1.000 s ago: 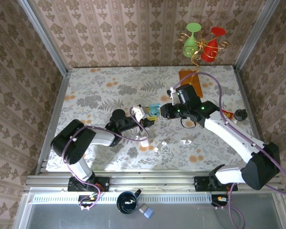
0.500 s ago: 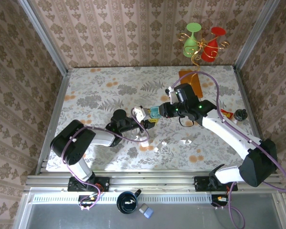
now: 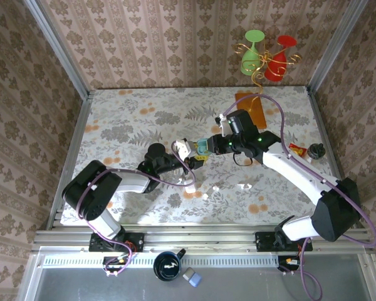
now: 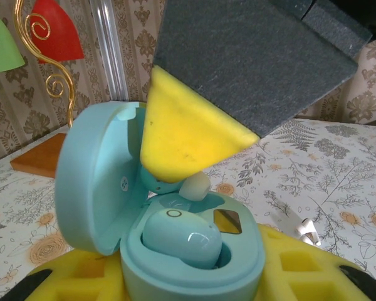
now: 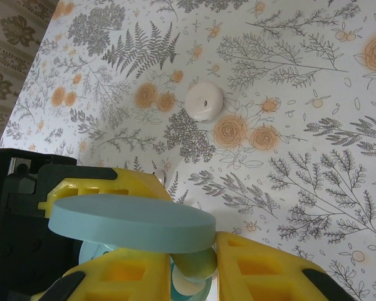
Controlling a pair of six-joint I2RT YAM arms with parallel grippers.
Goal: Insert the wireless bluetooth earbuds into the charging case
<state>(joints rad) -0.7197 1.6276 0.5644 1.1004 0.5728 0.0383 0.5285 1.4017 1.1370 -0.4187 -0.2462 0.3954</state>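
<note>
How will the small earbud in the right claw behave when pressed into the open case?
The earbud looks smooth and rounded, so it may slip or twist in the right claw. It is tiny beside the case, so probably very light; dropped, it would likely roll.

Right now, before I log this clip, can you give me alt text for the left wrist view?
An open light-blue charging case sits clamped in the left tool, one blue earbud already seated in it. From above, the right tool holds a pale second earbud just over the case, behind the first, against the floral table.
</note>
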